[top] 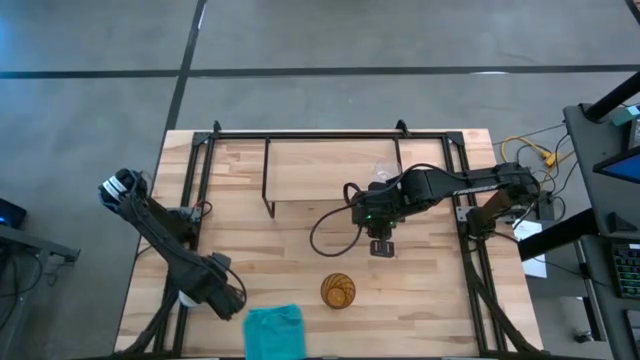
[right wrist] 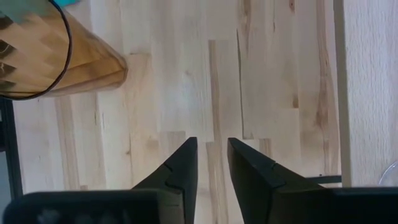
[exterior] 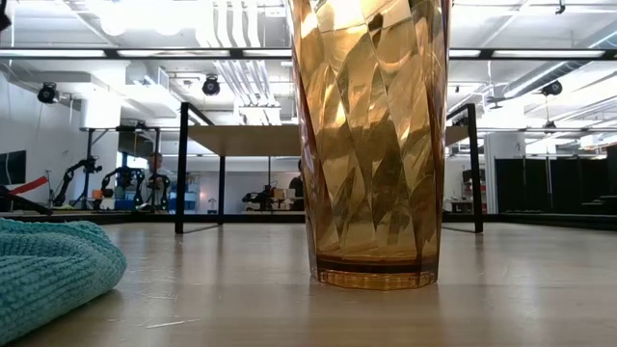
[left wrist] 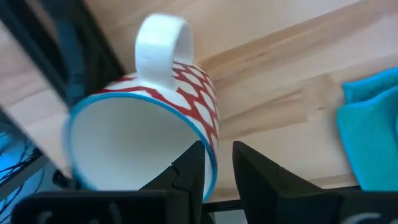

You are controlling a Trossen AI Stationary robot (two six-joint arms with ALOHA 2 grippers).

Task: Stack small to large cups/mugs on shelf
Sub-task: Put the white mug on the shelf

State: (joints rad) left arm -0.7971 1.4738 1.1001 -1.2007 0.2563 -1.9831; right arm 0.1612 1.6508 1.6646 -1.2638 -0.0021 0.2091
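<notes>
The white mug (left wrist: 149, 118), with a red pattern and a blue rim, is under my left gripper (left wrist: 217, 168) at the table's near left corner; it shows as a white spot in the high view (top: 186, 298). The amber ribbed tumbler (top: 338, 290) stands upright on its base on the tabletop near the front edge. My right gripper (top: 382, 246) hovers empty over the table's middle, fingers close together, just in front of the shelf (top: 330, 170). A small clear glass (top: 385, 172) stands on the shelf board. My left gripper is about to grip the mug by its wall at the rim (left wrist: 214, 158), on the side away from the handle (left wrist: 163, 43). One finger (left wrist: 189, 171) is inside the mug and the other outside. The mug is upright, its mouth toward the wrist. Whether it is clear of the table I cannot tell.
A teal cloth (top: 273, 330) lies at the front edge, left of the tumbler. A black metal frame (top: 200, 180) runs along the table's left, right and far sides. Bare wood lies between the tumbler and the shelf.
</notes>
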